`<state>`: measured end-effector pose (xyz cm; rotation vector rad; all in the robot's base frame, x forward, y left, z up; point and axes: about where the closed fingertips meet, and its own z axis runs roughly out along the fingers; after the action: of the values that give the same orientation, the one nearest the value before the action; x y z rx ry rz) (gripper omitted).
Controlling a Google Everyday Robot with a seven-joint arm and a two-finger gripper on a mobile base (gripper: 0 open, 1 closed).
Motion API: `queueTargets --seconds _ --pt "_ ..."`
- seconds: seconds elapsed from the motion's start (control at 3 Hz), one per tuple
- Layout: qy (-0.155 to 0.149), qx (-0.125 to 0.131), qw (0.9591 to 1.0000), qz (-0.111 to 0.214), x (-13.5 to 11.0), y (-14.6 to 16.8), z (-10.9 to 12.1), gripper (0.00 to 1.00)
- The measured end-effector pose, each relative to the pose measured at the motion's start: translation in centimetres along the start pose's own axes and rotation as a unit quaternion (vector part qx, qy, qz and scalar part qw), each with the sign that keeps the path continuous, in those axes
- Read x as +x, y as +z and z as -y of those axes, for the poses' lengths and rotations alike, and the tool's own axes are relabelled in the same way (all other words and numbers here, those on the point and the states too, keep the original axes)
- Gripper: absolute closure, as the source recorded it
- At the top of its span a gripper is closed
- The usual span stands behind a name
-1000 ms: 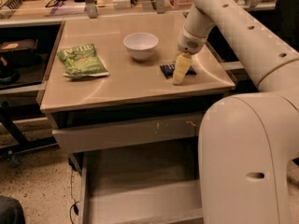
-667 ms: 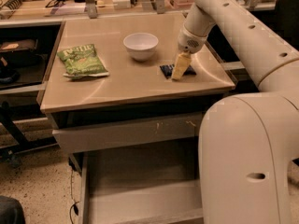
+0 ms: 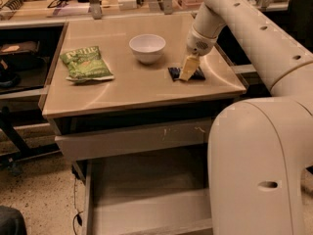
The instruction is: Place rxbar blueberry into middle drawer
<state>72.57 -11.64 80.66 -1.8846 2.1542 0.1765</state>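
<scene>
The rxbar blueberry (image 3: pixel 173 72), a small dark navy bar, lies flat on the tan table top (image 3: pixel 122 89) right of centre. My gripper (image 3: pixel 187 72) reaches down from the white arm and sits right over the bar, its pale fingers (image 3: pixel 189 67) covering the bar's middle. The middle drawer (image 3: pixel 142 199) is pulled out below the table, with a bare grey floor and low side walls.
A white bowl (image 3: pixel 147 48) stands just left of the gripper. A green chip bag (image 3: pixel 86 62) lies at the table's left. A shut drawer front with pale scratches (image 3: pixel 132 138) is above the open drawer. My white arm body (image 3: pixel 259 170) fills the right foreground.
The gripper has stayed over the bar; its fingers have closed.
</scene>
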Motion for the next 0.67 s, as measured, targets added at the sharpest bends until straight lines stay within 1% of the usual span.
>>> queueTargets --seconds 0.67 --pt "0.000 0.000 1.0000 0.000 -0.33 -1.14 0.10 1.00"
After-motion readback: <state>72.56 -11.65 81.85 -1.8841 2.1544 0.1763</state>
